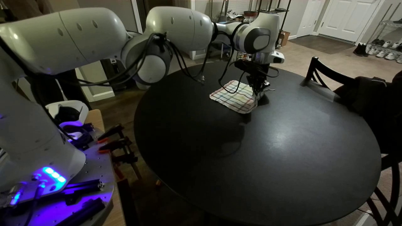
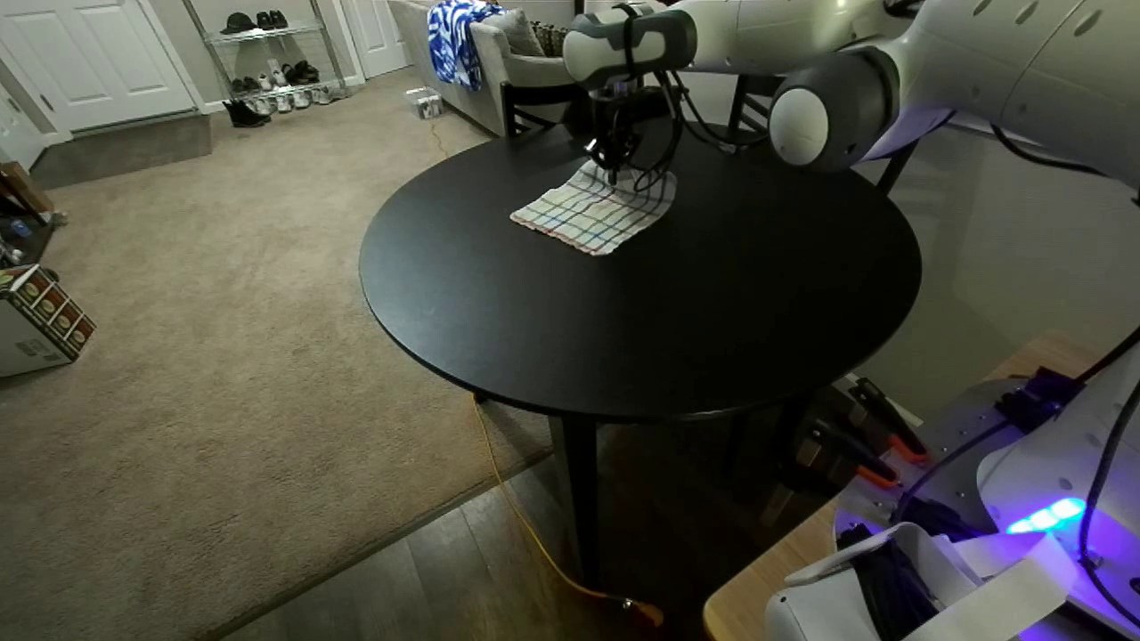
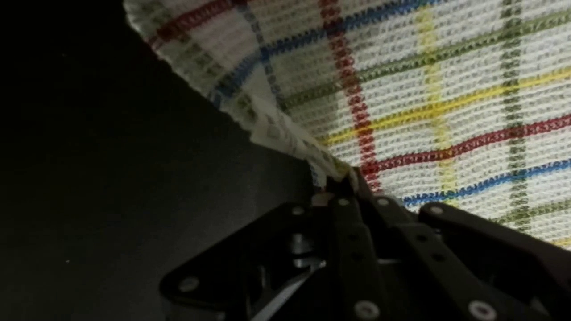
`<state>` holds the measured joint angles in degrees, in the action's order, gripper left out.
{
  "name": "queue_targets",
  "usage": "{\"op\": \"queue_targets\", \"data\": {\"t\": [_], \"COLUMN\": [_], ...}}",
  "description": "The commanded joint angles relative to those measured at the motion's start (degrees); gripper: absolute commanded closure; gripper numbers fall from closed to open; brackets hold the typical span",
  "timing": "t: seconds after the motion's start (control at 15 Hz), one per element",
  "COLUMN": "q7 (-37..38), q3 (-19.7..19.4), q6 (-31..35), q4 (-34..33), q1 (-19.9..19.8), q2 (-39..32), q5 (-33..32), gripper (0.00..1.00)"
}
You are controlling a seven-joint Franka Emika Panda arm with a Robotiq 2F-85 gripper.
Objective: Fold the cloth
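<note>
White checked cloth (image 1: 238, 101) lies on the far part of the round black table (image 1: 282, 153), its edge pinched in the gripper (image 3: 344, 185), so folding probably calls for a low, slow carry across without dragging the rest.

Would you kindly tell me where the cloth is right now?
In both exterior views, the cloth lies toward the far side of the round table; in the wrist view, it fills the upper right, its edge pinched in the gripper.
</note>
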<state>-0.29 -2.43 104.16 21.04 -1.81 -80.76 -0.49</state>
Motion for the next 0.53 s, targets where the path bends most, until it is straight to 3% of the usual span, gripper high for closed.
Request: {"op": "queue_targets", "data": {"t": [0.0,0.47], "q7": [-3.79,-8.75], "q3": [0.25,-0.09], "q6": [-3.59,-13.71], "q4": [1.17,-0.77], "q1": [-0.38,-1.53], "q2": [2.44,2.84], "q5": [-0.87,-0.29], "gripper": [0.99,0.99]}}
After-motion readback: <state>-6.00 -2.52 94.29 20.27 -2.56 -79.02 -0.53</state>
